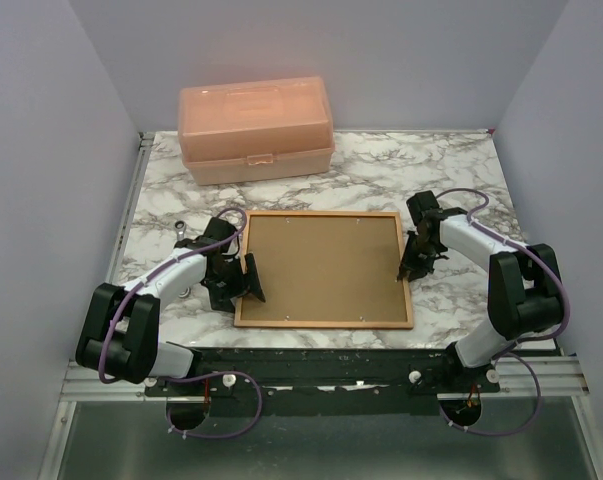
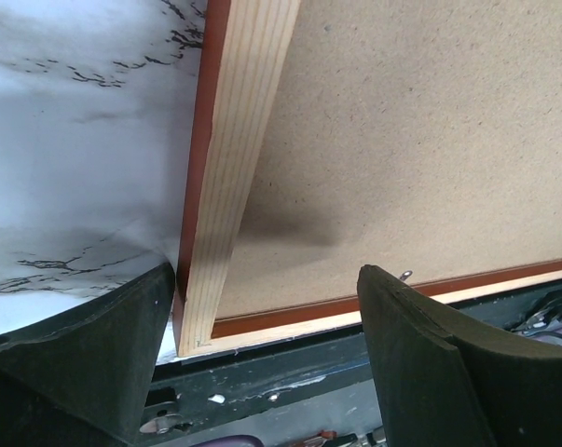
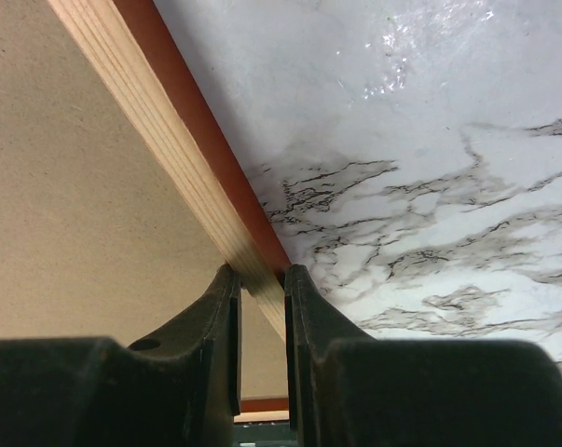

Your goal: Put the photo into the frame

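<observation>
Right fingers (image 3: 215,317) pinch the right rail of the frame (image 3: 164,154), which lies back-up on the bench (image 3: 430,140) with the backing board (image 3: 66,186) seated in it. Left fingers (image 2: 94,335) stand spread astride the near-left corner, gripping nothing. The photo is not in view, possibly beneath the board. Risk: a one-sided lift would tilt the frame, letting the board slide out or the thin rail slip from the pinch.

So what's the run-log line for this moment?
frame: back side up | backing board: in frame | left gripper: open, straddling left rail | right gripper: closed on right rail
</observation>
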Robot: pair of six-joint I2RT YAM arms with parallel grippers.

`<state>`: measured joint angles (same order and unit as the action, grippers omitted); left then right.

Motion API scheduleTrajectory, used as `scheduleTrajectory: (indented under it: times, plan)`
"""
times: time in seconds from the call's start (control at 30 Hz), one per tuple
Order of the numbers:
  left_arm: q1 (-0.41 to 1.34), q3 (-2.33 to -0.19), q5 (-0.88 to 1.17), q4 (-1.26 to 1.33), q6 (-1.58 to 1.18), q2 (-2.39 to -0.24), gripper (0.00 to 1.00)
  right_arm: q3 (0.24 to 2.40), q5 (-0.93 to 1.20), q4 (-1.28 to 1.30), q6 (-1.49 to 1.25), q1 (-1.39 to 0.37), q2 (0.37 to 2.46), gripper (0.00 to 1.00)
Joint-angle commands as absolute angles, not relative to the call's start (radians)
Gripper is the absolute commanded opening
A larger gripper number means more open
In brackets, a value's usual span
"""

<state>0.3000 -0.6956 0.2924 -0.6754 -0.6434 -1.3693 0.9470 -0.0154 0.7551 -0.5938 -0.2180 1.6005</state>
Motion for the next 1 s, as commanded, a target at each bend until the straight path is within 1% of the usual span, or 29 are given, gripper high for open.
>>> scheduleTrajectory:
  times: [0.0, 0.1, 0.33, 0.4, 0.43, 0.47, 0.5, 0.57, 0.63, 0.67, 0.7, 0.77, 0.97]
  plan:
    - [0.306, -0.678, 0.318, -0.579, -0.633, -1.392, 0.78, 0.965, -0.070, 0.773, -0.592, -0.217, 1.581, 0.00]
    - [0.346, -0.675, 0.342, -0.569, -0.652, -1.388, 0.75, 0.943, -0.048, 0.766, -0.594, -0.216, 1.568, 0.00]
    - [0.463, -0.630, 0.354, -0.524, -0.741, -1.344, 0.72, 0.926, -0.052, 0.764, -0.596, -0.216, 1.559, 0.00]
    - [0.472, -0.626, 0.344, -0.526, -0.750, -1.336, 0.73, 0.945, -0.057, 0.774, -0.590, -0.216, 1.569, 0.05]
    - [0.472, -0.630, 0.336, -0.534, -0.746, -1.335, 0.74, 0.956, -0.058, 0.779, -0.586, -0.216, 1.574, 0.07]
    - [0.472, -0.640, 0.317, -0.551, -0.741, -1.336, 0.78, 0.964, -0.058, 0.782, -0.581, -0.216, 1.579, 0.13]
    - [0.471, -0.657, 0.292, -0.576, -0.731, -1.339, 0.80, 0.973, -0.061, 0.787, -0.579, -0.216, 1.583, 0.31]
    - [0.464, -0.698, 0.250, -0.620, -0.707, -1.345, 0.83, 0.987, -0.063, 0.789, -0.575, -0.215, 1.586, 0.51]
    - [0.439, -0.729, 0.230, -0.645, -0.681, -1.348, 0.84, 0.999, -0.065, 0.794, -0.575, -0.213, 1.586, 0.68]
    - [0.422, -0.740, 0.227, -0.650, -0.670, -1.348, 0.84, 1.003, -0.065, 0.794, -0.576, -0.211, 1.586, 0.73]
    - [0.399, -0.754, 0.226, -0.654, -0.655, -1.351, 0.84, 1.007, -0.064, 0.795, -0.576, -0.210, 1.586, 0.77]
    - [0.358, -0.782, 0.222, -0.661, -0.626, -1.364, 0.84, 1.013, -0.060, 0.793, -0.575, -0.206, 1.586, 0.81]
    - [0.276, -0.901, 0.204, -0.670, -0.561, -1.459, 0.84, 1.023, -0.033, 0.783, -0.565, -0.195, 1.603, 0.81]
